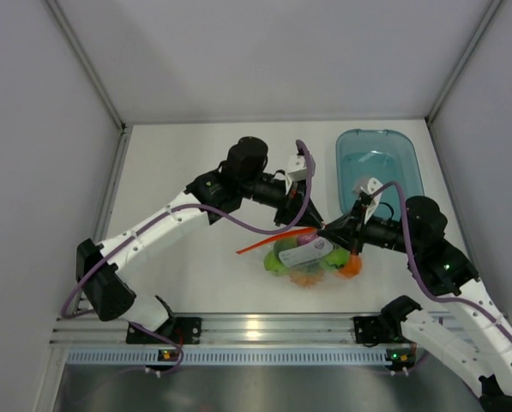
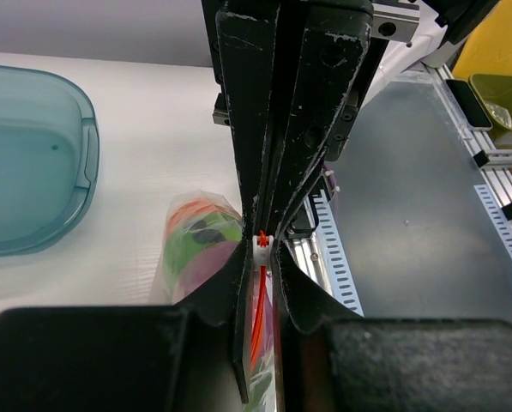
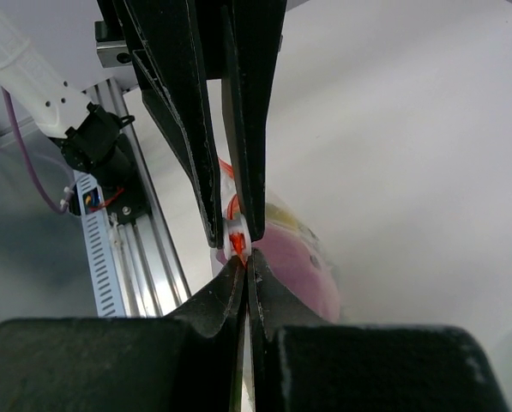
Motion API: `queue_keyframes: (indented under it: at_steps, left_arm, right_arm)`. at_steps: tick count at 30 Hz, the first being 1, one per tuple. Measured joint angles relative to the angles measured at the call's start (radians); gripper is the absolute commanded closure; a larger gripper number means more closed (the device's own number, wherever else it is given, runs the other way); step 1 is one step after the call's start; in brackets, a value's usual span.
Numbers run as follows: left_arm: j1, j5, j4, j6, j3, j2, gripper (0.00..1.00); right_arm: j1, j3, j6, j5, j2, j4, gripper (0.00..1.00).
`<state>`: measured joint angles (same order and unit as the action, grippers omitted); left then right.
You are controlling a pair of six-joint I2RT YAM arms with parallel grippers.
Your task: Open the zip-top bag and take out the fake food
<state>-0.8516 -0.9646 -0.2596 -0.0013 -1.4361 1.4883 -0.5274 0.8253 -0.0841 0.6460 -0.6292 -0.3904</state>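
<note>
The zip-top bag (image 1: pixel 307 255) lies at the table's front centre, clear, with its orange-red zip strip (image 1: pixel 264 245) sticking out to the left. The fake food shows inside it: green pieces (image 1: pixel 283 256), an orange piece (image 1: pixel 352 264) and a pink ball (image 3: pixel 303 270). My left gripper (image 1: pixel 312 225) is shut on the strip at its white slider (image 2: pixel 262 244). My right gripper (image 1: pixel 333 233) meets it tip to tip and is shut on the bag's edge just beside the slider (image 3: pixel 236 242). In the wrist views the left gripper (image 2: pixel 262 257) and right gripper (image 3: pixel 245 268) both show closed jaws.
A translucent blue tub (image 1: pixel 380 163) stands at the back right, also in the left wrist view (image 2: pixel 24 163). An aluminium rail (image 1: pixel 264 328) runs along the table's near edge, close in front of the bag. White walls enclose the table on three sides.
</note>
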Motion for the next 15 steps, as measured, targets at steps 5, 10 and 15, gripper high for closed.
queue_keyframes:
  at_steps: [5,10,15]
  left_arm:
    - [0.000,-0.003,0.024,0.005,0.006,-0.001,1.00]
    - [0.000,0.019,0.050,0.045,0.092,-0.044,1.00]
    - [0.010,0.048,0.058,0.088,0.193,-0.117,1.00]
  right_arm:
    - [-0.001,0.000,-0.019,-0.036,0.027,0.000,1.00]
    - [-0.001,-0.002,-0.034,-0.080,0.065,-0.028,1.00]
    - [-0.001,-0.007,-0.045,-0.096,0.109,-0.042,1.00]
